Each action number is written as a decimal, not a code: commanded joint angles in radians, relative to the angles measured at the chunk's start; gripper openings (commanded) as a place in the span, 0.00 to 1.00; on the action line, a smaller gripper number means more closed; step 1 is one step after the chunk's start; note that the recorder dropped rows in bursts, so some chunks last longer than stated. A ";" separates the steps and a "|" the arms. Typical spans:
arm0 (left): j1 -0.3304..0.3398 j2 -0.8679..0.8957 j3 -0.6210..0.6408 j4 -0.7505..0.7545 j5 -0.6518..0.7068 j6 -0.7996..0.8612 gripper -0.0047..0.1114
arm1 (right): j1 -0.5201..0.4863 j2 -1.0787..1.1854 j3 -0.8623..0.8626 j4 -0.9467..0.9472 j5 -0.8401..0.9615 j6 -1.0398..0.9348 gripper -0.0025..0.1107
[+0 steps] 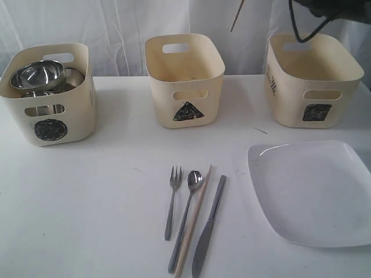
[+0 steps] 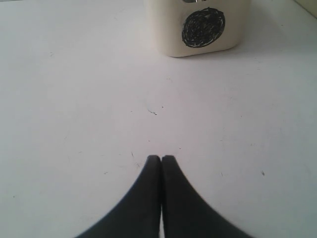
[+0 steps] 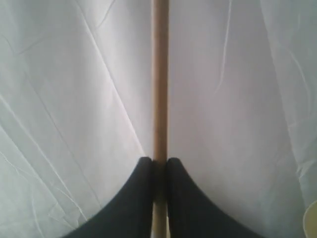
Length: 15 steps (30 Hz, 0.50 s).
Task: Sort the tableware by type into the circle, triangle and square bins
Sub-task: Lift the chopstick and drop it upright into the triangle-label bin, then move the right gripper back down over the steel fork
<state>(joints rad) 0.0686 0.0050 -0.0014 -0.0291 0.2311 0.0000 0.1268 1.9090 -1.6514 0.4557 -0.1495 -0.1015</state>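
Note:
My right gripper (image 3: pixel 159 161) is shut on a wooden chopstick (image 3: pixel 159 74), held high against the white curtain; its tip shows in the exterior view (image 1: pixel 237 16) above the gap between the triangle and square bins. My left gripper (image 2: pixel 161 158) is shut and empty, low over the bare table, facing the circle bin (image 2: pixel 168 29). On the table front lie a steel fork (image 1: pixel 171 200), spoon (image 1: pixel 195 180), second chopstick (image 1: pixel 200 200) and knife (image 1: pixel 202 249). The large white plate (image 1: pixel 313 191) sits at the right. Steel bowls (image 1: pixel 37 74) fill the circle bin (image 1: pixel 17 113). No small white dish is visible.
The square bin (image 1: pixel 290 104) stands at the back right, under my right arm (image 1: pixel 336 8) and its cable. A white curtain hangs behind the bins. The plate reaches the table's right edge.

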 commanded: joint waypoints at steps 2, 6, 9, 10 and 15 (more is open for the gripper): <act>0.002 -0.005 0.001 -0.007 0.002 0.006 0.05 | 0.058 0.062 0.001 -0.013 -0.073 0.036 0.02; 0.002 -0.005 0.001 -0.007 0.002 0.006 0.05 | 0.115 0.147 -0.001 -0.054 -0.151 0.036 0.02; 0.002 -0.005 0.001 -0.007 0.002 0.006 0.05 | 0.123 0.192 -0.001 -0.056 -0.131 0.036 0.07; 0.002 -0.005 0.001 -0.007 0.002 0.006 0.05 | 0.123 0.196 -0.001 -0.056 -0.122 0.036 0.11; 0.002 -0.005 0.001 -0.007 0.002 0.006 0.05 | 0.124 0.198 -0.001 -0.056 -0.013 0.036 0.26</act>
<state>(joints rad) 0.0686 0.0050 -0.0014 -0.0291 0.2311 0.0000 0.2501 2.1089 -1.6514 0.4087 -0.2062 -0.0667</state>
